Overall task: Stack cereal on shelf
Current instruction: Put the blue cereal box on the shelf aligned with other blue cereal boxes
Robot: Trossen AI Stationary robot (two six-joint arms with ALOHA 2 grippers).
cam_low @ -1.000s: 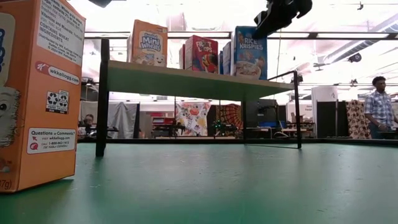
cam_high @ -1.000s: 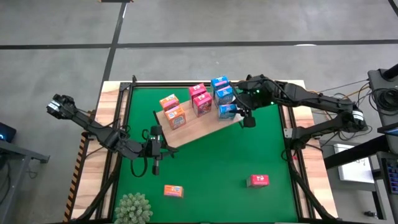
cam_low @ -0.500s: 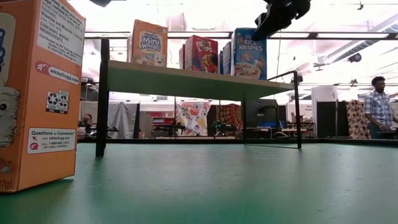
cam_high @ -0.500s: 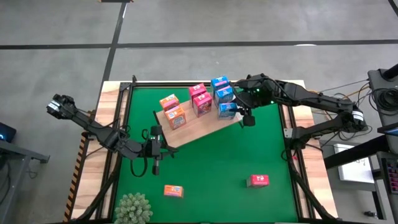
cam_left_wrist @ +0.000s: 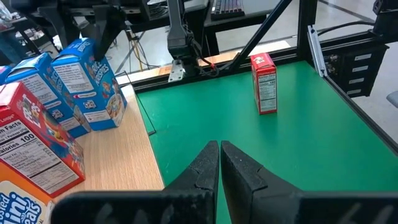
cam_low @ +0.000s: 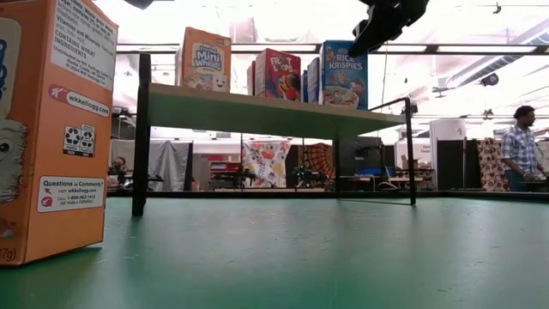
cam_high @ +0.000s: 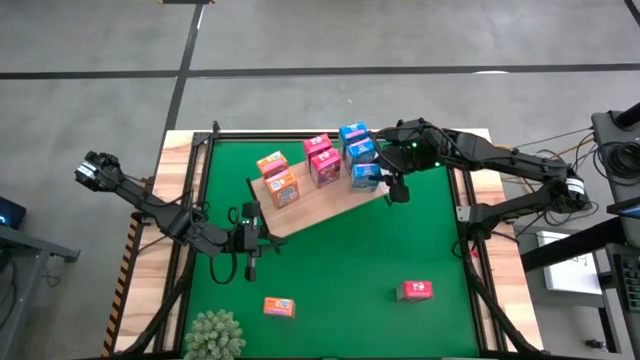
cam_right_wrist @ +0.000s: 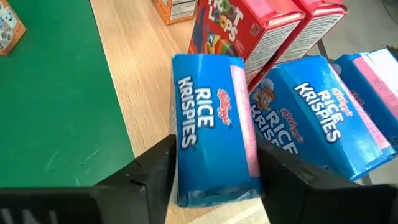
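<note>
green mat point(cam_high: 340, 260) | blue cereal box point(cam_right_wrist: 214, 127) — between right gripper point(cam_right_wrist: 217, 171) fingers

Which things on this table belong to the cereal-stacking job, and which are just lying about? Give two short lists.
Belongs to the job:
- shelf
- blue cereal boxes on it
- pink-red boxes on it
- orange boxes on it
- orange box on the mat
- pink-red box on the mat

Lying about:
- green plant

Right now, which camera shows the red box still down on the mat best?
The left wrist view: the red box stands upright there, side panel readable. The high view shows it only as a small patch near the front right. The low and right wrist views miss it.
</note>
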